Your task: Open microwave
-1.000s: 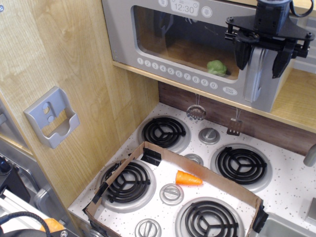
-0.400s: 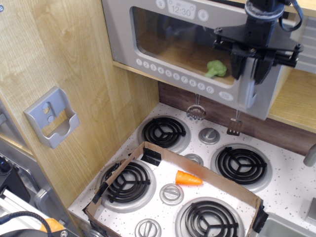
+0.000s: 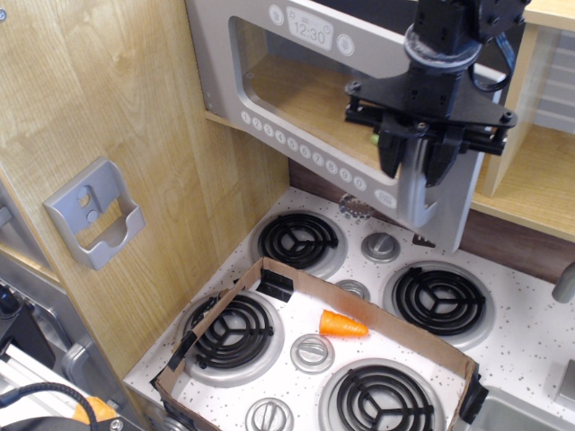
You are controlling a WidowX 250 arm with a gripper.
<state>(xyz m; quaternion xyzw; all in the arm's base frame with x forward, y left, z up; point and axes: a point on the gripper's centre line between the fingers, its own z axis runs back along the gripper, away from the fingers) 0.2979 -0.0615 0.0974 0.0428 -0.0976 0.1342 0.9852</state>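
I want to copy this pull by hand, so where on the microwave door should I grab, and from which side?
Grab the handle, the upright silver bar on the door's free right edge, farthest from the hinge on the left. Come at it from the front, fingers on either side of the bar, as the gripper does now. The microwave door already stands partly swung out.

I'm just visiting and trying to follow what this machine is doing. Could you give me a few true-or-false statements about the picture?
1. The microwave door is swung partly open. True.
2. The gripper is at the door's handle. True.
3. The carrot sits inside the microwave. False: it lies on the stove, inside a cardboard frame.
4. The clock reads 3:45. False: it reads 12:30.
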